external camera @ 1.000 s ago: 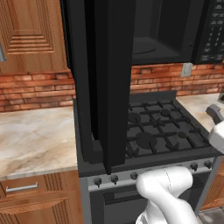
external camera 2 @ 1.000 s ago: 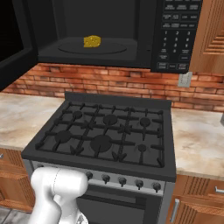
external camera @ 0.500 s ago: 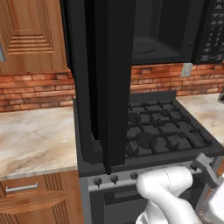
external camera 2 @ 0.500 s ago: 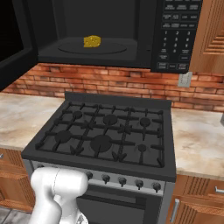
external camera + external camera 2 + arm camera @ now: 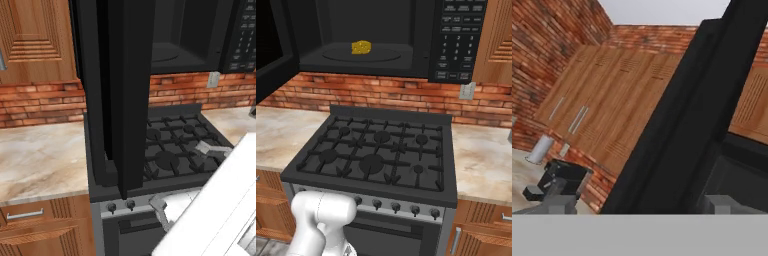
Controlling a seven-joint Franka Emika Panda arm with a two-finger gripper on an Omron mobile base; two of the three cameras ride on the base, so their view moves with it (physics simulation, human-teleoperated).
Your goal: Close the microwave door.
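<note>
The microwave door [image 5: 125, 90] is a tall glossy black panel standing wide open, swung out edge-on over the stove's left side. It also pokes in at the far left of the right base view as the microwave door [image 5: 271, 55]. In the hand view the microwave door [image 5: 697, 115] runs as a black diagonal slab just ahead of my gripper [image 5: 643, 205]. The gripper is open, its two grey fingertips [image 5: 559, 204] far apart with nothing held between them. My white arm [image 5: 220, 210] fills the lower right of the left base view.
The open microwave cavity holds a yellow food piece [image 5: 361, 47], with the black button panel [image 5: 456, 40] to its right. Below lies the black gas stove [image 5: 376, 155], flanked by marble counters [image 5: 40, 160]. A dark appliance [image 5: 562, 177] sits on the counter below wooden cabinets.
My arm has swung up and across the lower right of the left base view, now looming large. The microwave door has stayed where it was.
</note>
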